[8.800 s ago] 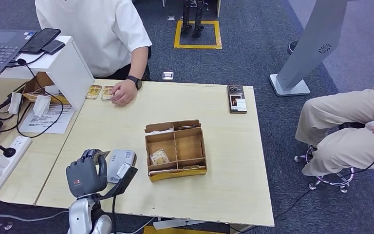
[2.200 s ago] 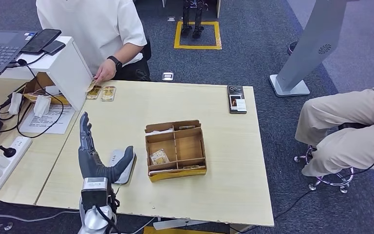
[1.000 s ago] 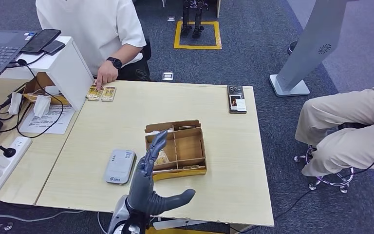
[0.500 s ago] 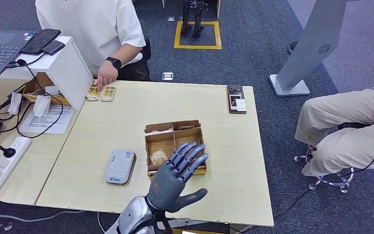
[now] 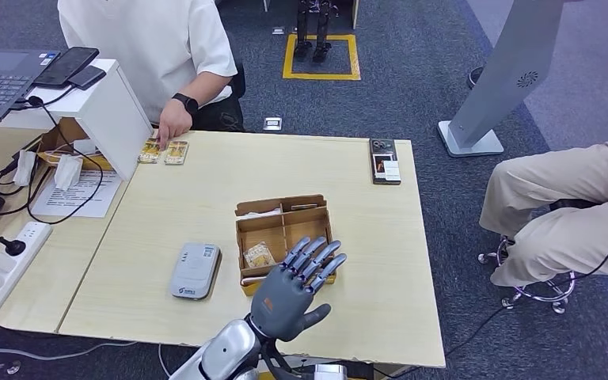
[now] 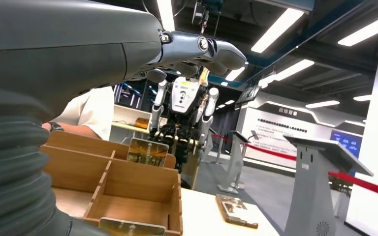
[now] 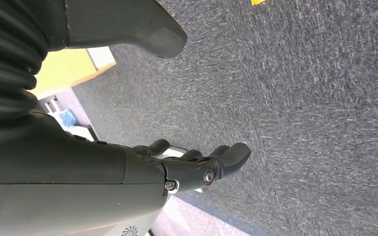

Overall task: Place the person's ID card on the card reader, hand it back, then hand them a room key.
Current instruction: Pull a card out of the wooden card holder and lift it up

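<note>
- The left robot hand hovers over the near edge of the pale wooden bench, fingers spread apart and holding nothing, their tips over the near right corner of the brown cardboard divided tray.
- The right robot hand hangs above grey carpet, fingers loosely extended and empty.
- The grey flat rectangular card reader lies on the bench left of the tray, nothing on top of it.
- Small yellowish room key cards sit in a front compartment of the tray.
- At the far left corner of the bench, the person's hand touches two yellowish cards lying side by side; which one is the ID card cannot be told.
- A dark phone lies near the far right edge.
</note>
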Tool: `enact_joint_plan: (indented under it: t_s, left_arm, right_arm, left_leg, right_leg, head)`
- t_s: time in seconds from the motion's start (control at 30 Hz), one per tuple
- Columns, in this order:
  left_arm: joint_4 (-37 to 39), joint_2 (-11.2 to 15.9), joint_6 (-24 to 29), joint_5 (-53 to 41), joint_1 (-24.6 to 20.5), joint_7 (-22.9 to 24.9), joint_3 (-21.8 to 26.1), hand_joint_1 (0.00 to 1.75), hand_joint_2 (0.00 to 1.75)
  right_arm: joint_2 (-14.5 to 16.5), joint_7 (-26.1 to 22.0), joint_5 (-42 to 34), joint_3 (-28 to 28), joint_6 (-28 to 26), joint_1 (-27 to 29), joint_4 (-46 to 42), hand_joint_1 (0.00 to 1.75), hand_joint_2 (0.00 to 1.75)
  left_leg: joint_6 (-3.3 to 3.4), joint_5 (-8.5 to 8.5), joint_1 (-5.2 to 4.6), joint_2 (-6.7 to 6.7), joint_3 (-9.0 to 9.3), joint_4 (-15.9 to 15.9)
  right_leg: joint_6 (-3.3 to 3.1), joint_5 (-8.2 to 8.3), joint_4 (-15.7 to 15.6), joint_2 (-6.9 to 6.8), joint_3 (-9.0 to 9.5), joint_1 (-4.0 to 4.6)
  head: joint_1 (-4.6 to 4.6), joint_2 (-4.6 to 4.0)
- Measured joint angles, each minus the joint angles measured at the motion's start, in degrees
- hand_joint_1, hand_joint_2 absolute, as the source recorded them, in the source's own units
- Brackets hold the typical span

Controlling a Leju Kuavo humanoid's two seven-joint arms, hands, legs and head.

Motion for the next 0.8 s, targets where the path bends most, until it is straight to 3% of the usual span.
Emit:
enact_joint_plan:
  t_s: [0.2,0.8]
  left_arm:
    - [1.8,-0.3,0.0,-1.4,-0.3,1.1,0.0,0.0,1.75]
    - [10.2,-1.4,-2.4,-12.2,-1.6,13.4,0.0,0.0,1.75]
  right_arm:
    - [0.0,0.0,0.0,0.0,0.0,0.0,0.0,0.0,1.75]
    - [-0.2,0.7,0.1,0.0,0.1,0.0,0.0,0.0,1.75]
  left_leg:
    - [0.0,0.0,0.0,0.0,0.0,0.0]
    - [0.0,0.0,0.0,0.0,-0.01,0.0]
  right_leg:
    - [0.0,0.0,0.0,0.0,0.0,0.0]
    - [0.0,0.0,0.0,0.0,-0.01,0.0]
  head:
    - [0.0,0.01]
    - [0.0,0.01]
